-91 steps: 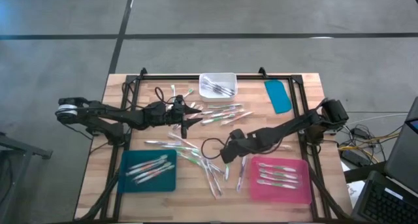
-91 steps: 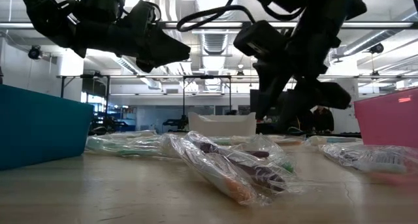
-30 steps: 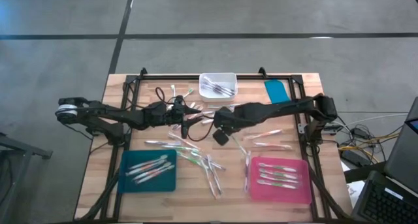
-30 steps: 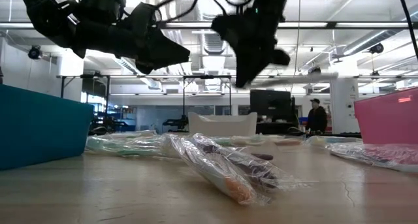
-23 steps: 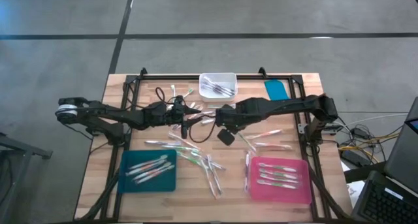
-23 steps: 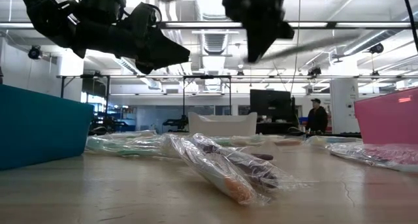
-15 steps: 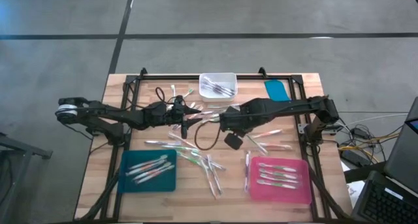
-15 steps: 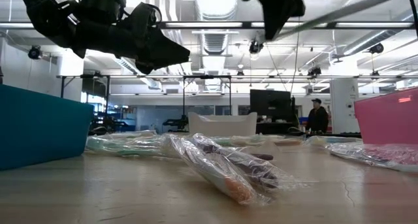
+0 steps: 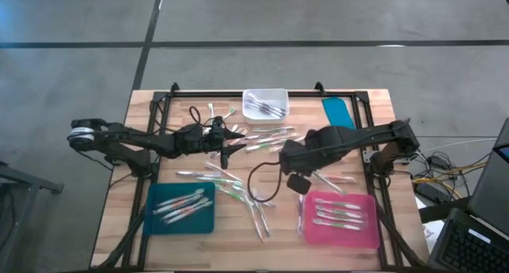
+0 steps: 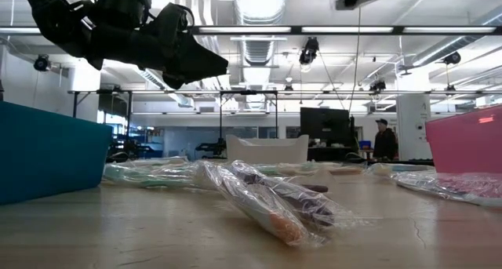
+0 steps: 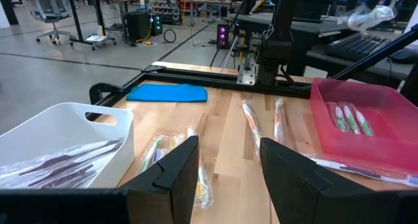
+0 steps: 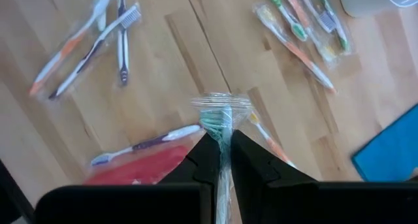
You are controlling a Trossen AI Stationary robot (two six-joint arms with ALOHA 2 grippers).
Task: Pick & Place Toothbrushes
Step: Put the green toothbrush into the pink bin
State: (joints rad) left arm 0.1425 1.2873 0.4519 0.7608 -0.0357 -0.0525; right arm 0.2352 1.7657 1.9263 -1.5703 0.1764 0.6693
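Right wrist view: right claw (image 12: pixel 223 145) clenched on a wrapped toothbrush (image 12: pixel 221 113) above open table (image 12: pixel 163 74).

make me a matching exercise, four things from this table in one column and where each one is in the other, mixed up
Things:
1. white bin
2. teal tray
3. pink tray
4. right gripper

Places or states:
a. near right corner of the table
b. shut on a wrapped toothbrush
c. far edge, middle of the table
d. near left corner of the table

Pairs: 1-c, 2-d, 3-a, 4-b
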